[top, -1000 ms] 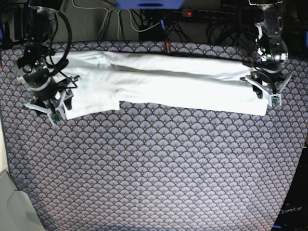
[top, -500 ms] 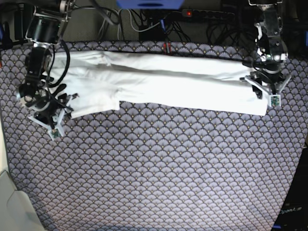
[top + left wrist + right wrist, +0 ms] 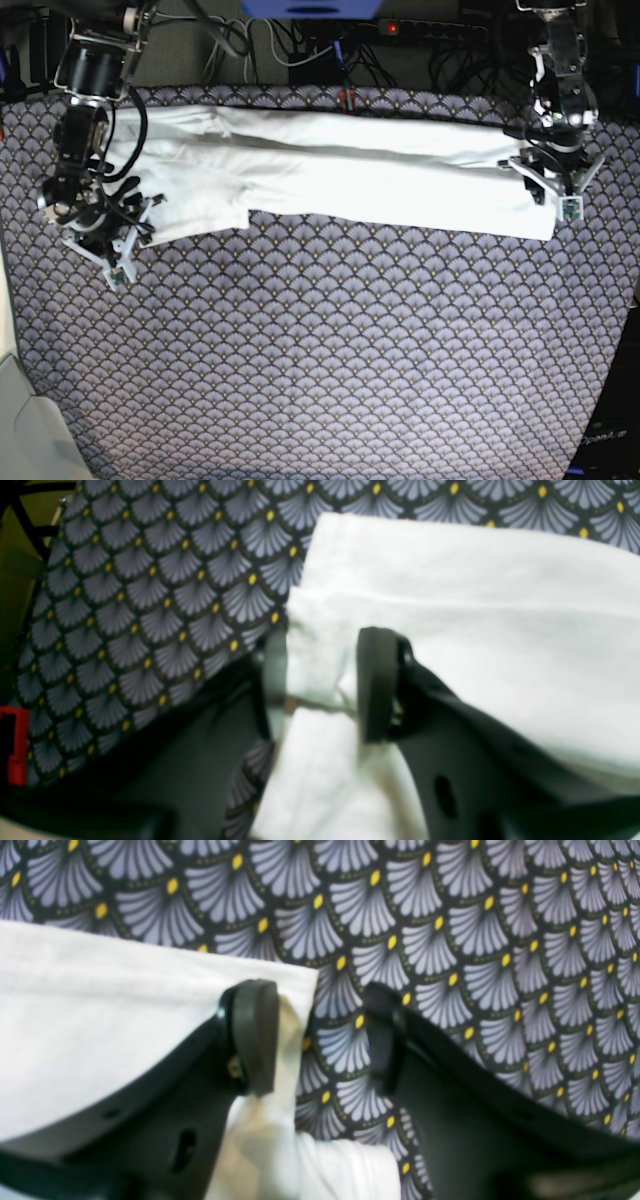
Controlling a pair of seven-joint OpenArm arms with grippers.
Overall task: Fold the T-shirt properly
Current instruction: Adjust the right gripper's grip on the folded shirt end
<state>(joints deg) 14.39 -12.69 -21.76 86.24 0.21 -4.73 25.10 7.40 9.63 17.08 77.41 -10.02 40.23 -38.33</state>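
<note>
The white T-shirt lies plain side up, folded into a long strip across the far part of the table. No print shows. My left gripper stands at the strip's right end. In the left wrist view its jaws are apart and straddle the layered edge of the shirt, with cloth filling the gap. My right gripper is at the strip's lower left corner. In the right wrist view it is open. One finger is above the shirt's corner and the other stands over bare tablecloth.
A fan-patterned tablecloth covers the table. Cables and a power strip run along the back edge. A pale object sits at the front left corner. The table's right edge is close to the left arm.
The right arm has moved from over the shirt's left end down and outward to its lower left corner. The left arm and the shirt have not moved.
</note>
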